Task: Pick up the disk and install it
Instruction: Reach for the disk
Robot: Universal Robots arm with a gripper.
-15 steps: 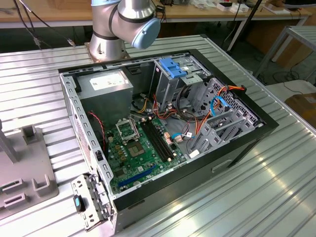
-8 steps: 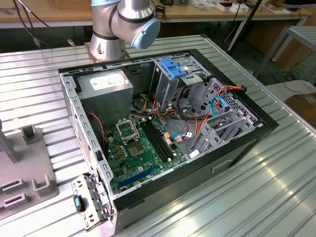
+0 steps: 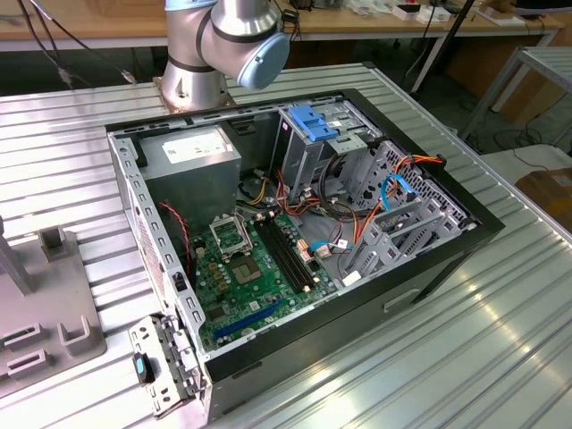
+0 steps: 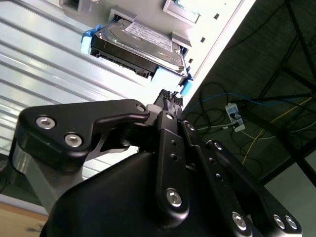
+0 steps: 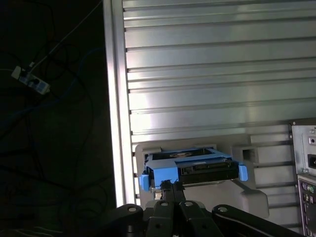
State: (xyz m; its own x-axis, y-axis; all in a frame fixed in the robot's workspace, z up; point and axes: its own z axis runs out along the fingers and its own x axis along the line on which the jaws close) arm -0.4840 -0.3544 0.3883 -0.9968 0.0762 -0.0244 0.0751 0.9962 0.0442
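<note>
The disk (image 4: 138,47) is a flat silver-grey drive with a white label and a blue plastic frame. It rests in a grey holder (image 4: 180,10) on the ribbed metal table, close to the table's edge. In the first wrist view the disk (image 5: 190,168) shows edge-on in the holder (image 5: 247,195). My gripper (image 4: 169,98) hangs just short of the disk's blue-framed end. Its black fingers are shut together with nothing between them. In the first wrist view the gripper (image 5: 171,184) sits right at the blue frame.
An open computer case (image 3: 483,234) lies on the ribbed table (image 3: 500,357), with a green motherboard (image 3: 259,277) and a grey drive cage with blue tabs (image 3: 317,125) inside. The arm's base (image 3: 192,85) stands behind it. A grey fixture (image 3: 45,313) sits at the exterior view's left.
</note>
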